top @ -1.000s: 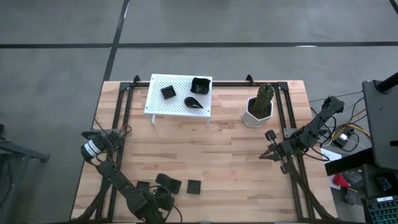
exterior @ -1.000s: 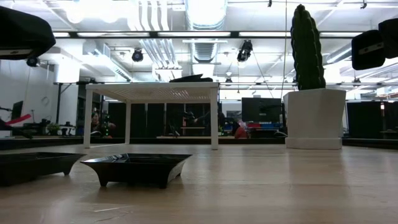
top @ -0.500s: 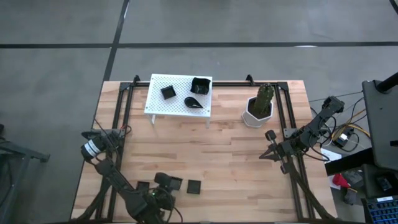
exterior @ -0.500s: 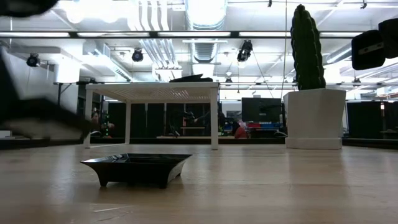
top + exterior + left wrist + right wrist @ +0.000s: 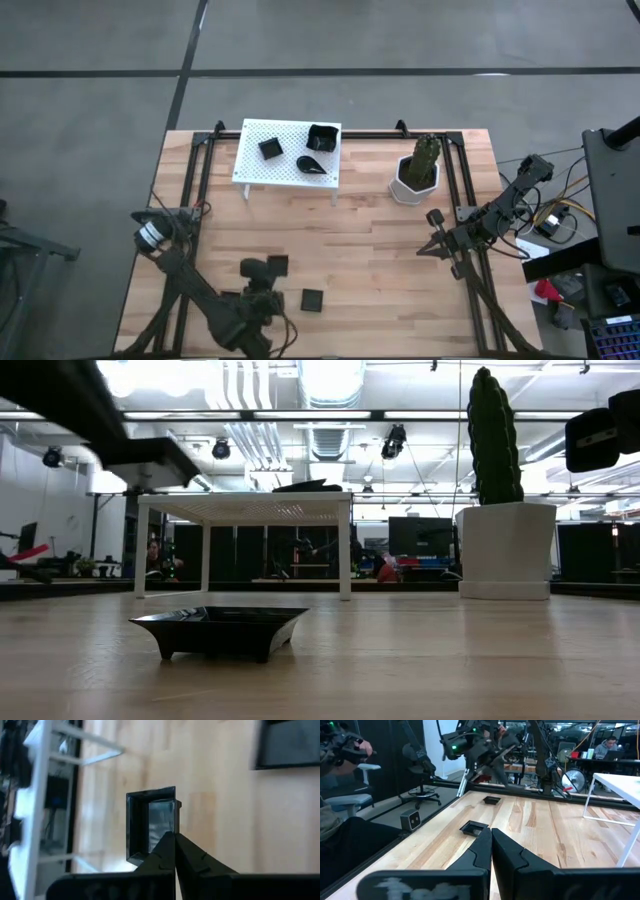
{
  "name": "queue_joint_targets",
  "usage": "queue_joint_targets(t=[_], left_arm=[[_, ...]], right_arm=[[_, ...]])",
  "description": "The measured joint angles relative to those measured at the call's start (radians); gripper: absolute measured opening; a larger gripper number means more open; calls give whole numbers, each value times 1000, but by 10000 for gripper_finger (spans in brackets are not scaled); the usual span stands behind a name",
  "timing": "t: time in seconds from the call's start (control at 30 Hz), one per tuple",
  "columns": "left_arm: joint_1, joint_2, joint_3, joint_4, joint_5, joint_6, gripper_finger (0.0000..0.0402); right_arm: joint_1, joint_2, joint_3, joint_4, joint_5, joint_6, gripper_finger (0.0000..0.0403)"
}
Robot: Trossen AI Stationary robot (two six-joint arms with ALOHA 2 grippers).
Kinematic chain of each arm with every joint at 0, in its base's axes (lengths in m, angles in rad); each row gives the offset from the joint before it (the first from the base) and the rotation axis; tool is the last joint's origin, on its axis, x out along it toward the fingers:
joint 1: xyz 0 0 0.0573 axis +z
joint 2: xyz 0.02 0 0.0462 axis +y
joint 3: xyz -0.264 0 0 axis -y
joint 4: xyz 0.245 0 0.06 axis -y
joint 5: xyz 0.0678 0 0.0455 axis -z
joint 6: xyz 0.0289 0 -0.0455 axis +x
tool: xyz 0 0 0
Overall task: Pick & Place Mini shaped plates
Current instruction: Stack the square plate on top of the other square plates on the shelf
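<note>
1. Since a second ago, the left gripper (image 5: 268,272) has risen from the table's near edge and carried a square raised-rim plate (image 5: 277,265) with it; where three dark dishes lay in a row at the front, two now lie on the wood.
2. In the left wrist view the fingers (image 5: 172,851) are pressed together on the near rim of that plate (image 5: 150,822), which hangs clear of the boards.
3. The low view shows the same dish (image 5: 150,463) held up in the air, tilted, just above the white rack's (image 5: 245,510) top left corner.
4. On the table below, a small flat square plate (image 5: 312,299) lies just beside the left arm, and another dark plate (image 5: 231,298) lies on the arm's other side, partly hidden by it.
5. The low view has one square dish (image 5: 219,632) sitting flat on the wood in the foreground.
6. The white perforated rack (image 5: 255,165) stands at the far side of the table and bears three black plates: a small square (image 5: 270,148), a larger raised-rim square (image 5: 321,137) and a teardrop shape (image 5: 315,165).
7. A white pot with a green cactus (image 5: 417,170) stands near the rack, towards the right arm's side.
8. The right gripper (image 5: 432,238) waits above the table's right side, well apart from every plate, its fingers (image 5: 490,847) pressed together with nothing between them.
</note>
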Motion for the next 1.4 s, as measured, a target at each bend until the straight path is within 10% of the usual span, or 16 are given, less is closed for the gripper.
queue_joint_targets(t=[0.57, 1.4], left_arm=[[267, -195, -21, -176, -115, -94, 0], [807, -344, -22, -14, -217, 485, 0]], right_arm=[[0, 1, 0, 0, 0, 0, 8], [0, 1, 0, 0, 0, 0, 8]])
